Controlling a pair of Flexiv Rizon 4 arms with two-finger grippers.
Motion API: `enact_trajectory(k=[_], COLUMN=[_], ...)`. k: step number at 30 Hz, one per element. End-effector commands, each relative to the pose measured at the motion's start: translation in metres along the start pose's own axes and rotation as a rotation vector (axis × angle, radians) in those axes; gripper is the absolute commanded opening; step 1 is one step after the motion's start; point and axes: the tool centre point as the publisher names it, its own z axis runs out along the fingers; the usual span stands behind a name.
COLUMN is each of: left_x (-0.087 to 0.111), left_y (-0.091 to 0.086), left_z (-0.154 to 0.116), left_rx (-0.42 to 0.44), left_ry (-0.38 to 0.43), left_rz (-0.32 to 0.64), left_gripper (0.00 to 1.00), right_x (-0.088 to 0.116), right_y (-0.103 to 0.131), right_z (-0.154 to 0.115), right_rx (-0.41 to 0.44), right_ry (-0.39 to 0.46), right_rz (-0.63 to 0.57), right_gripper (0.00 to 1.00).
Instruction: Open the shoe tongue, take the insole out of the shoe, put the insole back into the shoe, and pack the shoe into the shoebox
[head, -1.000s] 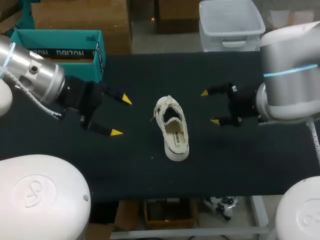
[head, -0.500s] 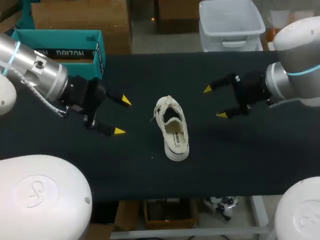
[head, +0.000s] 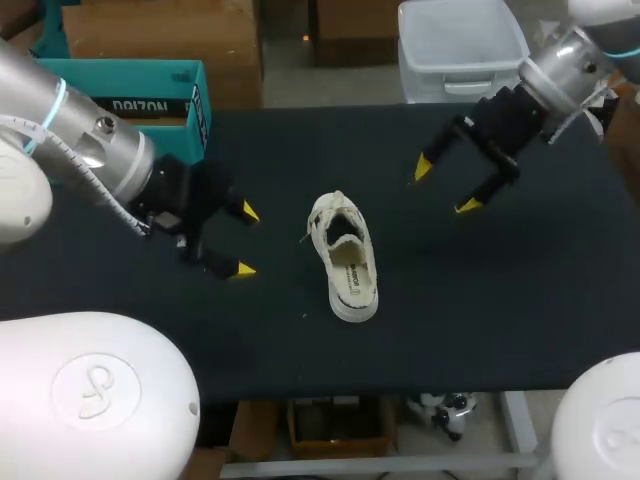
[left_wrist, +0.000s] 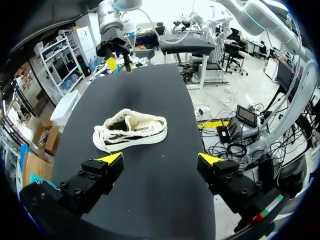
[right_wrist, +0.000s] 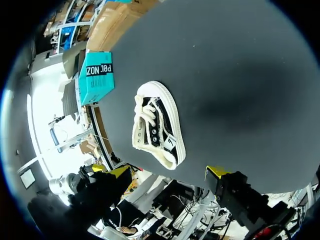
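In the head view, the white sneaker (head: 343, 257) lies near the middle of the black table (head: 500, 300). It rests on its sole, opening up. Its long axis runs from the far edge toward the robot's side. The laced front points away and a little to the left, and the heel is nearer the robot. The printed insole shows inside the heel half. The left gripper (head: 245, 240) is just left of the shoe and not touching it. Its yellow tips are spread wide with nothing between them. The right gripper (head: 445, 187) is to the right and farther back, well apart from the shoe. Its fingers are also spread and empty. The teal shoebox (head: 120, 68) sits open at the table's far left corner.

In the left wrist view, the left gripper (left_wrist: 160, 159) has its fingers set wide apart. The sneaker (left_wrist: 131, 131) lies ahead of them, crosswise to the fingers. Its laces are toward one finger and its heel toward the other. The right gripper (left_wrist: 120, 65) is far beyond it, with its fingers parted.

In the right wrist view, the right gripper (right_wrist: 168, 171) is spread and holds nothing. The sneaker (right_wrist: 155, 125) lies ahead of it, seen from above. Its rounded toe points away from the gripper, and the shoebox (right_wrist: 97, 77) is well apart from the shoe at the table's edge.
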Motion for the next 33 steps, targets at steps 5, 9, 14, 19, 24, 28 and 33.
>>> enact_trajectory(k=[5, 9, 14, 19, 24, 28, 33], left_x=[-0.006, -0.002, -0.008, -0.010, -0.014, -0.014, -0.016], left_y=[-0.008, -0.020, -0.024, -0.024, -0.018, -0.017, -0.015], left_z=[0.007, 0.033, 0.052, 0.066, 0.068, 0.073, 0.084], left_rx=[-0.004, -0.114, -0.265, -0.322, -0.351, -0.357, -0.377], left_ry=[-0.024, -0.088, -0.172, -0.200, -0.224, -0.218, -0.236], left_rz=[-0.117, -0.299, -0.603, -0.723, -0.807, -0.842, -0.918], left_gripper=[1.00, 1.00, 1.00, 1.00, 1.00, 1.00, 1.00], right_x=[0.002, -0.005, -0.013, -0.011, -0.011, -0.011, -0.013], right_y=[-0.002, -0.012, -0.025, -0.035, -0.047, -0.051, -0.059], right_z=[-0.006, -0.004, -0.010, -0.018, -0.025, -0.027, -0.031], right_rx=[0.678, 0.596, 0.485, 0.360, 0.258, 0.221, 0.122], right_ry=[-0.086, -0.055, -0.006, -0.018, -0.020, -0.035, -0.053], right_rz=[-0.010, -0.014, -0.029, -0.029, -0.028, -0.028, -0.001], right_gripper=[1.00, 1.00, 1.00, 1.00, 1.00, 1.00, 1.00])
